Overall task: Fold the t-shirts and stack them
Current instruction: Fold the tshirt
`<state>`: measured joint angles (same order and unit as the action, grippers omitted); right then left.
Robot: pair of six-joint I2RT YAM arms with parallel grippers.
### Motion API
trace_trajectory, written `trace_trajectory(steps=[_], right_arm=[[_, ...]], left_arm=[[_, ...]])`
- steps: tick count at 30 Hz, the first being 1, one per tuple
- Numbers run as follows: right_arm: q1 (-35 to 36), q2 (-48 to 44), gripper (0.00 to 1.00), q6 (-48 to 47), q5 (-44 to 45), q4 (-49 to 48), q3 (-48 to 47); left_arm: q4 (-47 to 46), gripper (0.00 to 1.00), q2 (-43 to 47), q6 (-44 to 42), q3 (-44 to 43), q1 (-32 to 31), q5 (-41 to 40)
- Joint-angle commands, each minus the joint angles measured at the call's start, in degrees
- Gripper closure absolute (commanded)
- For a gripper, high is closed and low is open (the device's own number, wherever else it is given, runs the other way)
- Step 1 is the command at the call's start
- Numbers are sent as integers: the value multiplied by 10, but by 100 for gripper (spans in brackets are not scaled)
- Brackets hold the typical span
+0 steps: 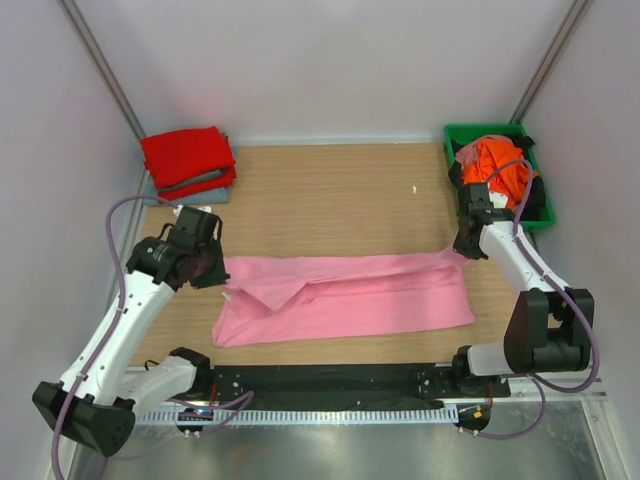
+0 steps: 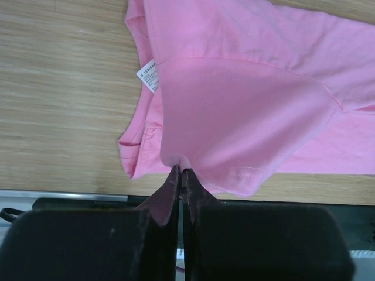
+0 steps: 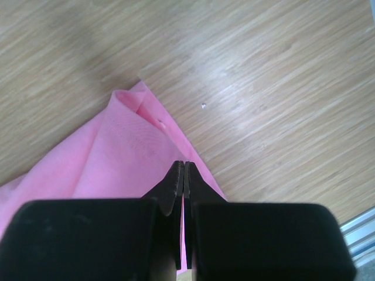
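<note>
The pink t-shirt (image 1: pixel 350 300) lies stretched across the table (image 1: pixel 330 190) between the two pairs of jaws, its long axis running straight from one pair to the other. The left gripper (image 2: pixel 181 172) has its jaws closed on a pinch of pink cloth at the shirt's left end. The fabric puckers right at the tips and fans out ahead of them, with a white label (image 2: pixel 148 76) ahead and a little to the left of the tips. The right gripper (image 3: pixel 183 167) is likewise clamped on the opposite end, with a pointed corner of pink sticking out ahead of its tips and a sliver of pink showing between the fingers behind them.

Gripping both ends at once reads as a way to hold the cloth taut along its length, so that a fold can be laid straight rather than bunched (my judgement, not something shown). A flap is doubled over near the left jaws, so the shirt looks part-folded lengthwise. Which end is collar and which is hem I cannot tell for sure.

Well beyond the left jaws sits a folded red t-shirt (image 1: pixel 185 155) on a grey-blue t-shirt (image 1: pixel 215 192), presumably the stack. Beyond the right jaws an orange t-shirt (image 1: pixel 495 160) waits crumpled in the green bin (image 1: pixel 480 129)
</note>
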<state>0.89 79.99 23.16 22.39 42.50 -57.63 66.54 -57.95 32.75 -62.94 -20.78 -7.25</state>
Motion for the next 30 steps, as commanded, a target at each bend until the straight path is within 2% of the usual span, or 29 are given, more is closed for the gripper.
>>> trace_trajectory(steps=[1, 4, 5, 6, 7, 8, 9, 10, 12, 15, 18, 23, 24, 30], right_arm=[[-2, -28, 99, 22, 5, -15, 21], [-2, -32, 98, 36, 5, -15, 36], [-1, -32, 87, 39, 7, -14, 39], [-1, -31, 76, 46, 9, -13, 43], [-2, -31, 59, 53, 21, -12, 52], [-2, -32, 23, 59, 29, -8, 56], [-2, -33, 8, 65, 34, -6, 59], [-1, -40, 1, 74, 40, -6, 61], [-1, -47, 0, 78, 40, -5, 57], [-2, -57, 0, 76, 26, -1, 31], [-1, -62, 0, 65, -17, -8, 13], [39, -61, 1, 61, -78, -44, 14], [54, -50, 1, 58, -112, -56, 23], [63, 32, 4, 49, -158, -102, 34]], left_arm=[[7, 100, 19, -1, 9, -1, 12], [13, 100, 28, -1, 20, -1, 22], [17, 100, 30, -1, 26, -1, 30], [18, 93, 34, -1, 34, -1, 33], [22, 83, 40, -1, 40, -1, 37], [30, 68, 43, -1, 45, -1, 42], [35, 44, 47, -1, 52, -1, 47], [39, 37, 58, 0, 54, -1, 44], [38, 21, 71, 4, 53, -1, 36], [26, 19, 75, 12, 46, -1, 24], [1, 22, 51, 21, 48, -1, 27], [-105, 30, 10, 52, 85, -1, 30], [-124, 33, -8, 63, 91, -1, 34], [-240, 39, -93, 91, 127, -1, 33]])
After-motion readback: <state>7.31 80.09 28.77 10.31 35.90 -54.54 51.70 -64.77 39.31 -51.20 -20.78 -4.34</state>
